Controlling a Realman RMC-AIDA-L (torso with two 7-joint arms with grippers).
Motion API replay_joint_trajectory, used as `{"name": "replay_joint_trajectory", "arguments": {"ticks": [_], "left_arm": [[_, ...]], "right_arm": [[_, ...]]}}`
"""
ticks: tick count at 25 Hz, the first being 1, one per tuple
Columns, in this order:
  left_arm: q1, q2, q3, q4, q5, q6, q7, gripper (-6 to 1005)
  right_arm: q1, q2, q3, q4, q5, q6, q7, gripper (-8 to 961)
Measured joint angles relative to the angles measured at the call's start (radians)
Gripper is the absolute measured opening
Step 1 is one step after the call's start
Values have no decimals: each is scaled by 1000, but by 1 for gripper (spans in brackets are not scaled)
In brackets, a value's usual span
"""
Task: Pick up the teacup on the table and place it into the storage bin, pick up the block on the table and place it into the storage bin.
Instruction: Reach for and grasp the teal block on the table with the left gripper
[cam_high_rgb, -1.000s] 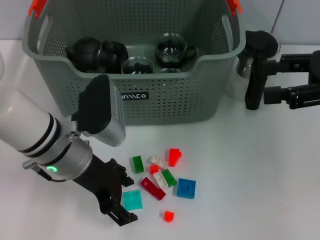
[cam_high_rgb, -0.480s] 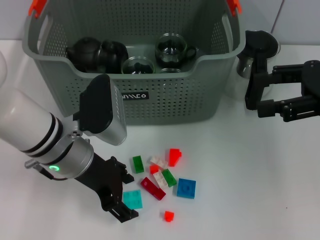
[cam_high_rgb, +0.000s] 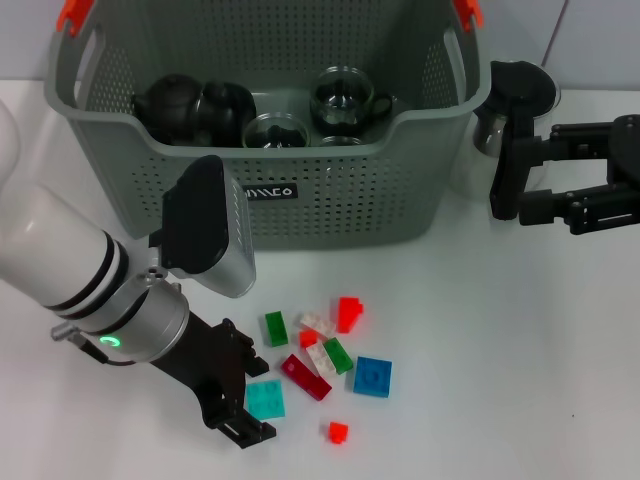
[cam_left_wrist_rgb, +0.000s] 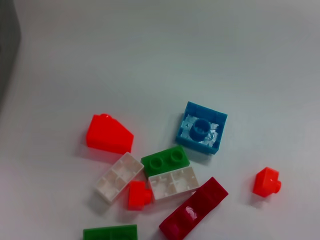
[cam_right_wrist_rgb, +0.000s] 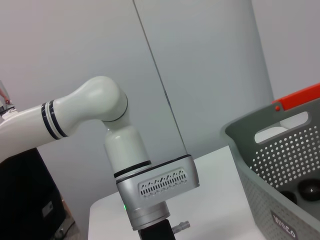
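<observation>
The grey-green storage bin stands at the back and holds a black teapot and several glass teacups. Its corner also shows in the right wrist view. Another teacup stands on the table just right of the bin, partly behind my right gripper, which is open beside it. Loose blocks lie in front of the bin. My left gripper is low on the table and open, with a teal block between its fingertips. The left wrist view shows a blue block and a red one.
Green, dark red, white and small red blocks are scattered close together. A wall rises behind the table in the right wrist view. Bare white table spreads to the right of the blocks.
My right gripper has barely moved beside the bin. The left arm has stayed almost still; the teal block has not moved.
</observation>
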Motion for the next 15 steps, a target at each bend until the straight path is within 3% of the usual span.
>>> {"name": "replay_joint_trajectory", "arguments": {"ticks": [4,12,15], "left_arm": [[2,0,16,11,13,-1,-5,859],[3,0,17,42,24,0,-31,588],[2,0,21,46,25,0,-29,588]], "right_arm": [[-1,-1,7,0,1,-1,1,884],[-2,-3,20,0,1,-6,1,882],[-3,-4,23,0,1,-7,1,882]]}}
